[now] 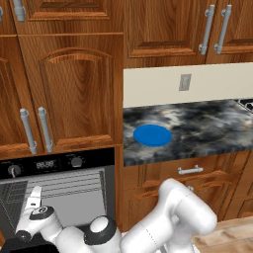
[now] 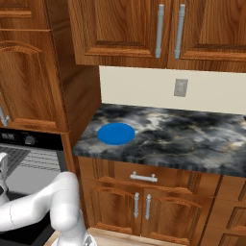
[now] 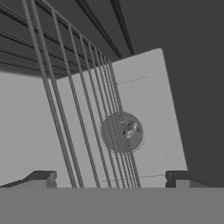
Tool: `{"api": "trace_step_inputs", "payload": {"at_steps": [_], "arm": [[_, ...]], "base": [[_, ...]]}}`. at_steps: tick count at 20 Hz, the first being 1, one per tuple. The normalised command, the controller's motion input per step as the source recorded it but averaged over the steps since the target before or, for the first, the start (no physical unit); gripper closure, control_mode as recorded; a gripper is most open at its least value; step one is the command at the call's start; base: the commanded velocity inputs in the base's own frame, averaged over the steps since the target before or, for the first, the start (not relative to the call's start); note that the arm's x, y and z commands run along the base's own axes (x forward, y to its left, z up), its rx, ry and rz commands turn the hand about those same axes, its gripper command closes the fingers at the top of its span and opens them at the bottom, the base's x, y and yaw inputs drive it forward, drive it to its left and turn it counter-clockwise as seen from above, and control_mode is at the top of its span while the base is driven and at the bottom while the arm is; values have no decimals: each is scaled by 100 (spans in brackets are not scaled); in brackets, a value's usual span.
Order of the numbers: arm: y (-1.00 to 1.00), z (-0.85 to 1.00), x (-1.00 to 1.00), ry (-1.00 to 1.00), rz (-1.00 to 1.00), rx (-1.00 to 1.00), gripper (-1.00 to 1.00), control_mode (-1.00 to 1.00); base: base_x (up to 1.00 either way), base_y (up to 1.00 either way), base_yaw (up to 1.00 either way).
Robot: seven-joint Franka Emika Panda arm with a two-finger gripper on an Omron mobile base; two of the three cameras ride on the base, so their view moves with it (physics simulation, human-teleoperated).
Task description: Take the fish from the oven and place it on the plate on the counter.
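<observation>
The black oven (image 1: 54, 164) stands open, its grey inside and wire racks (image 1: 74, 184) showing. My gripper (image 1: 33, 195) is at the lower left of the oven opening, pointing up into it, open with nothing between its fingers. In the hand view the open gripper (image 3: 109, 179) looks through the rack wires (image 3: 83, 109) at a pale panel with a round dark disc (image 3: 114, 142). A small greyish shape sits at the disc's middle; I cannot tell whether it is the fish. The blue plate (image 1: 152, 135) (image 2: 116, 133) lies bare on the counter (image 1: 207, 126) (image 2: 182, 139), near its left end.
Tall wooden cabinets (image 1: 69, 89) rise above the oven and wall cabinets (image 2: 144, 33) hang over the counter. Drawers with silver handles (image 2: 143, 178) sit below it. A wall outlet (image 1: 185, 82) is on the backsplash. A stove corner (image 1: 246, 104) shows at far right.
</observation>
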Motion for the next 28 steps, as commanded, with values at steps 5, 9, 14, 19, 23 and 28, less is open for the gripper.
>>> {"api": "trace_step_inputs", "payload": {"at_steps": [5, 9, 14, 19, 23, 28], "arm": [[-4, -97, -4, 0, -1, 0, -100, -100], [-6, -76, -2, -2, -1, 0, -100, -100], [-4, -81, 0, -9, 0, 0, -100, -100], [-5, -97, 0, -12, 0, 0, -100, -100], [-10, -100, 0, -18, 0, 0, -100, -100], [-12, -100, -1, -24, 0, 0, -100, -100]], "base": [[0, 0, 0], [0, 0, 0], [0, 0, 0], [0, 0, 0], [0, 0, 0], [0, 0, 0]]}}
